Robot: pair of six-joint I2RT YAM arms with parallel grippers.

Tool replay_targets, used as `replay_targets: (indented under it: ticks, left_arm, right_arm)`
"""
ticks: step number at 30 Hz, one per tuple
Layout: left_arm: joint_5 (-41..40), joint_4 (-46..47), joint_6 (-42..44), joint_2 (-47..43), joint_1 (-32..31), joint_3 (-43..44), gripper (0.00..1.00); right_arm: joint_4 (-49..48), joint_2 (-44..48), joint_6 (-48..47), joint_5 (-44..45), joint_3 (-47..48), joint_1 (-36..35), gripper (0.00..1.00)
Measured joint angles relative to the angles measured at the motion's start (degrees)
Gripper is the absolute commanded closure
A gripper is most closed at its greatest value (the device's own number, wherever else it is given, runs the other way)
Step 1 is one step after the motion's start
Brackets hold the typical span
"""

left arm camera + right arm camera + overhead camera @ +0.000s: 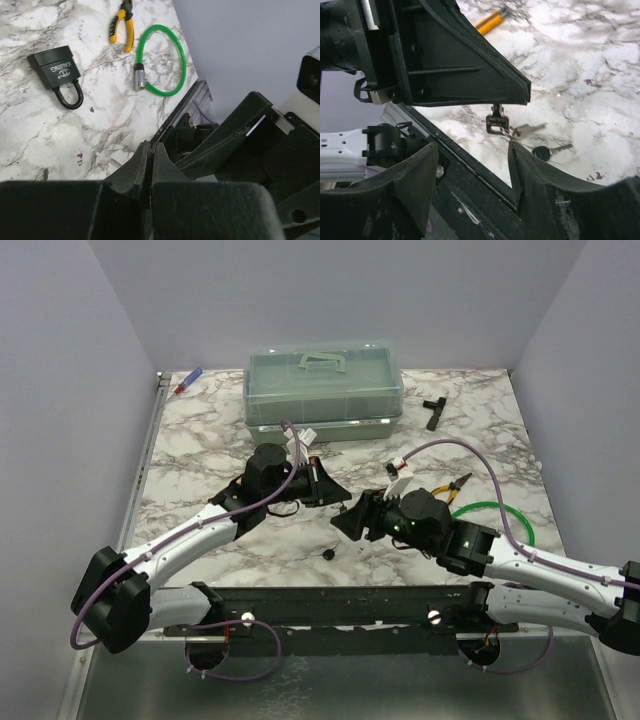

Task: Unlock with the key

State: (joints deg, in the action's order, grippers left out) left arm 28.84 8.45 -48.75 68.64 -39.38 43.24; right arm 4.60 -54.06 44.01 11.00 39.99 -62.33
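A key (327, 554), with a round black head and a thin silver blade, is seen lying flat on the glossy marble-patterned table (200, 440). It is well in front of the translucent green plastic box (323, 385) and is touched by nothing. The right gripper (472, 147) is held empty between box and key, its black wedge-shaped fingers apart. The left gripper (150, 147), nearer the box, is pressed together on another key, a small metal one with a ring.

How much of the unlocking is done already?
The key is already picked up. The padlock lies shut on the table. The key hangs from the left tool, and the right tool hangs open near it, holding nothing. To do: fit the key, turn it.
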Motion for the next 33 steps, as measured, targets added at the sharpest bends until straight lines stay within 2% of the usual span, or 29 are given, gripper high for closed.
replay_targets:
  ticks: [9, 18, 24, 29, 33]
  left_arm:
    - [3.02, 1.81, 0.61, -3.41, 0.0, 0.37, 1.0]
    - [4.76, 2.62, -0.07, -5.44, 0.0, 1.79, 1.0]
    - [5.97, 4.33, -1.55, -7.5, 0.0, 2.82, 1.0]
    - [7.17, 5.97, -2.73, -7.58, -0.02, 2.93, 1.0]
    - [7.98, 7.19, -3.32, -7.58, -0.02, 2.93, 1.0]
  right_arm:
    - [-5.99, 5.2, -0.11, -2.03, -3.04, 0.0, 0.41]
    - [-8.04, 10.16, -0.02, 0.07, -3.8, 0.0, 0.44]
    - [-10.25, 9.27, -0.83, -0.04, -3.82, 0.0, 0.49]
    - [-12.11, 7.43, -1.62, -1.18, -3.82, 0.0, 0.59]
    - [-14.08, 7.48, -2.05, -1.7, -3.82, 0.0, 0.6]
